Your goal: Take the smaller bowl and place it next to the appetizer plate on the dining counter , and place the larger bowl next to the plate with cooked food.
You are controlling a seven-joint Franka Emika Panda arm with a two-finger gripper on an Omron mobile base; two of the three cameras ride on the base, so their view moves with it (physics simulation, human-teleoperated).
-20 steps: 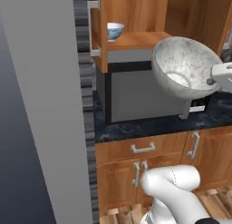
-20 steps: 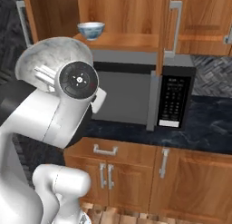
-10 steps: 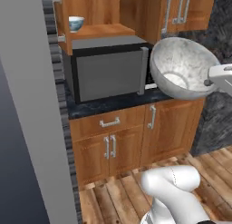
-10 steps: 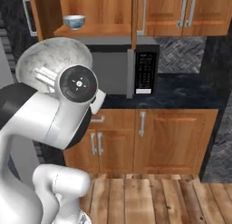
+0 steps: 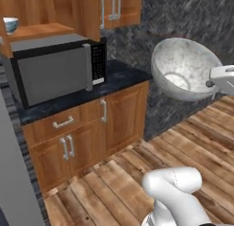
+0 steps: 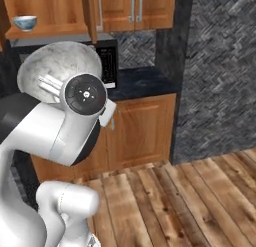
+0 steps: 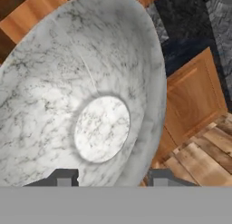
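Left base view, bowl: the big deep grey-white marbled stone-look larger bowl (image 5: 185, 68) hangs in the air at the right, tipped so its open mouth faces the camera, above the wooden plank floor (image 5: 137, 174).
Left base view, arm: a white part of the arm meets the bowl's right rim; the finger tips themselves are hidden from here.
Left base view, shelf: the small light-blue glossy smaller bowl (image 5: 10, 24) sits on the open wooden cabinet shelf at the far upper left, above the dark grey microwave (image 5: 57, 69), well apart from the carried bowl.
Right base view, bowl: the marbled bowl's inside shows behind the arm's round dark joint cap, at the left.
Right base view, shelf: the blue bowl stands upright on the shelf at top left, over the microwave on the dark marbled wall counter (image 6: 140, 81).
Hand view, gripper: the gripper (image 7: 111, 177) has its 2 dark tips set part-way apart, 1 inside and 1 outside the marbled bowl's rim, clamped on its wall.
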